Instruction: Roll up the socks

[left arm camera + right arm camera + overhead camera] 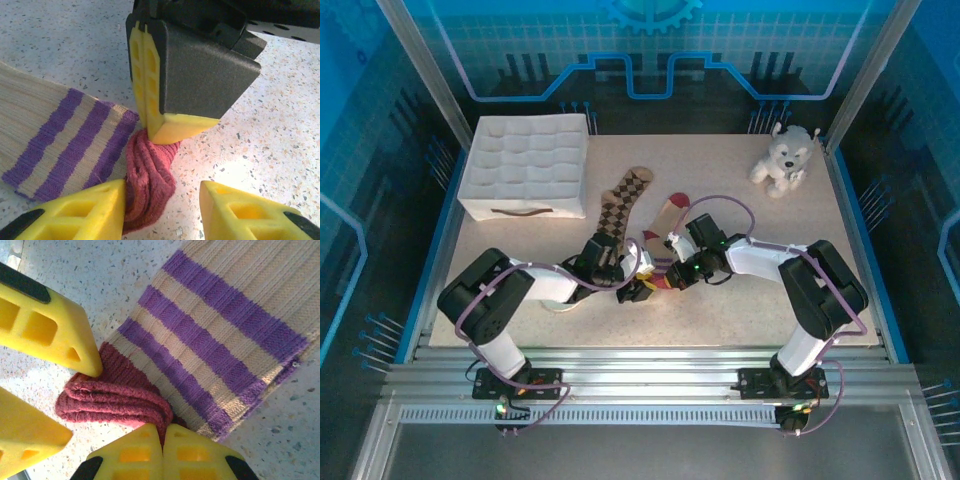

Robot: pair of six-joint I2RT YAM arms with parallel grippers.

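Rolling neatly calls for the closed right fingers [145, 455] to pin the bunched red end [115, 400] of the striped sock [215, 325] on the desk [720, 320] while the open left fingers [85, 210] straddling it tuck evenly.

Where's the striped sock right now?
Top view: the striped sock lies mid-table, just right of the argyle sock, its red end between the left gripper and right gripper.

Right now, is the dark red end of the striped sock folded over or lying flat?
Folded over: the dark red end shows several stacked layers bunched beside the striped band, which lies flat.
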